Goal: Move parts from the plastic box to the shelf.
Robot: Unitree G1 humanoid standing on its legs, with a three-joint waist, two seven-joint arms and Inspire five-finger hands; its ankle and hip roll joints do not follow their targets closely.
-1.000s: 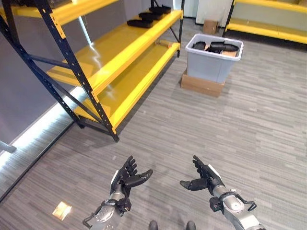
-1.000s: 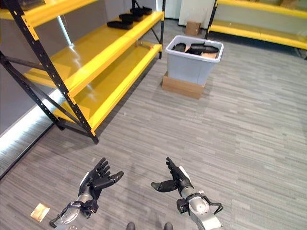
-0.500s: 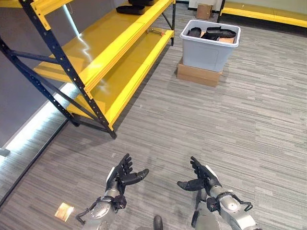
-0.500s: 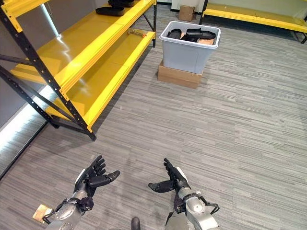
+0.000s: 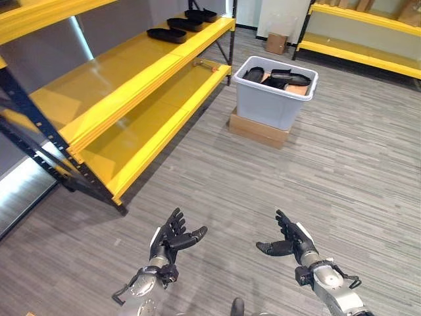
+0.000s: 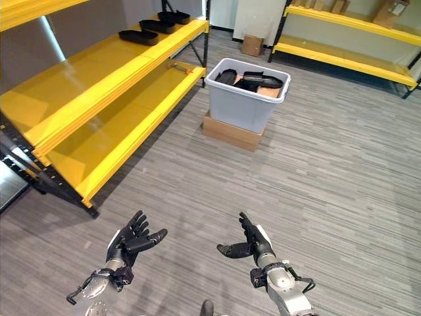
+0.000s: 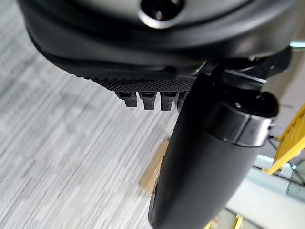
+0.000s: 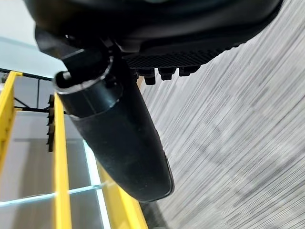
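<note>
A grey plastic box [image 5: 274, 99] stands on a flat cardboard carton [image 5: 258, 130] in the middle distance, with several black parts [image 5: 281, 76] piled inside. The yellow shelf [image 5: 125, 85] runs along the left, and a few black parts [image 5: 166, 33] lie on its far end. My left hand [image 5: 168, 238] is held level, high over the floor, open and empty, palm turned inward. My right hand [image 5: 292, 239] is held opposite it, open and empty too. Both are far short of the box. In each wrist view the thumb [image 7: 200, 162] and fingers [image 8: 164, 73] are straight over bare floor.
A second yellow rack [image 5: 358, 49] stands at the back right, with a small cardboard box [image 5: 276, 43] by the wall. The lower yellow shelf level [image 5: 148, 128] reaches near the floor on the left. Grey plank floor [image 5: 316, 178] lies open between me and the box.
The whole view has shifted, so the camera moved: the shelf and box sit differently in frame and the box looks nearer. Both hands stay open and empty, held as before.
</note>
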